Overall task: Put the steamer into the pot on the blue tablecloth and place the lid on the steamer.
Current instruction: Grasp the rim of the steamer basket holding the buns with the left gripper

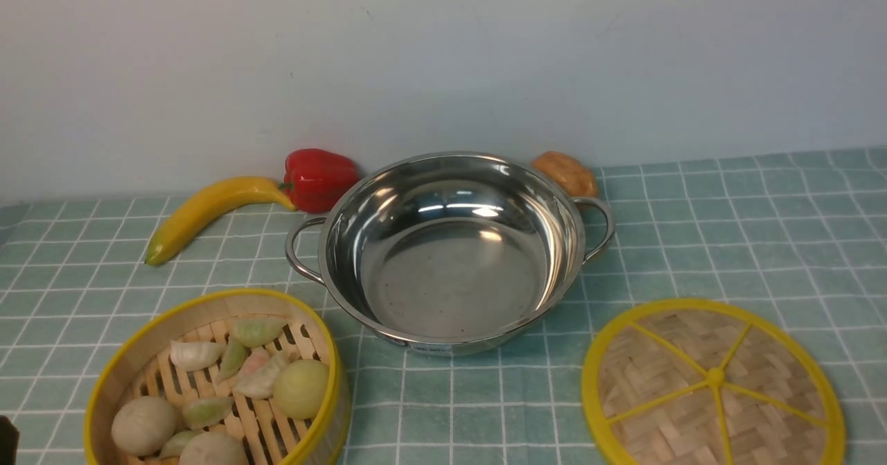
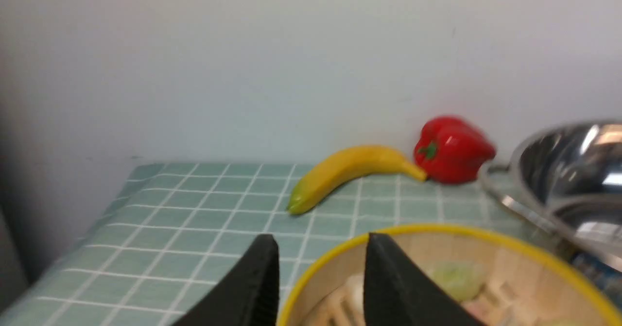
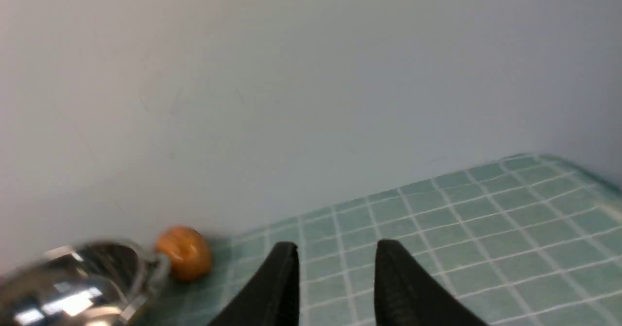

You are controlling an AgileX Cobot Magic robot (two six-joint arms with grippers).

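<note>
Front view: woven bamboo lid [image 1: 665, 409], round slatted steamer [image 1: 267, 420], shiny steel pot [image 1: 454, 278]; both arms' jaws parted.

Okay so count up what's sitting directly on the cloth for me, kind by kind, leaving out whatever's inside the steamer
Steamer: 1
Pot: 1
Lid: 1
Banana: 1
Red pepper: 1
Brown potato-like item, partly behind the pot: 1
Total: 6
</note>
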